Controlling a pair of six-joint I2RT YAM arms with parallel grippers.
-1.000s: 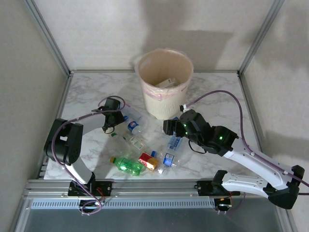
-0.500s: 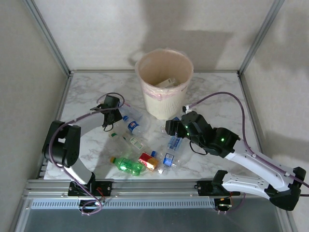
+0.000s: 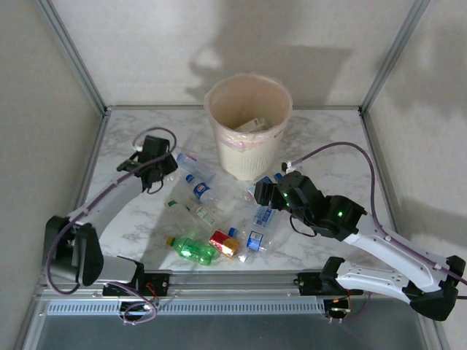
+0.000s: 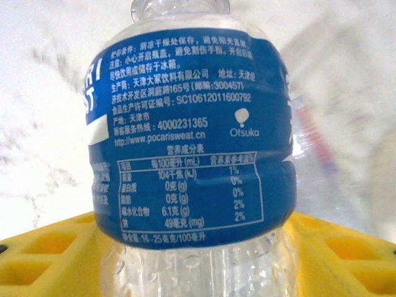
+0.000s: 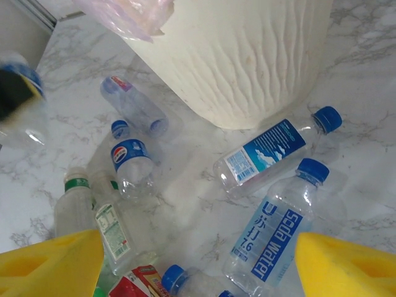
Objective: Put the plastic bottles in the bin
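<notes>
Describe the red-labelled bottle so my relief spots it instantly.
From the cream bin, come straight toward the near edge of the table. The red-labelled bottle lies there between a green bottle and a blue-labelled one. No other bottle wears red and gold.

The clear bottle (image 4: 189, 154) is glossy, dimpled plastic under a slick printed blue label (image 4: 185, 111), the bin (image 5: 247, 55) matt ribbed cream plastic with a thin filmy liner (image 5: 130, 13), the table (image 5: 371, 93) smooth and marbled.
</notes>
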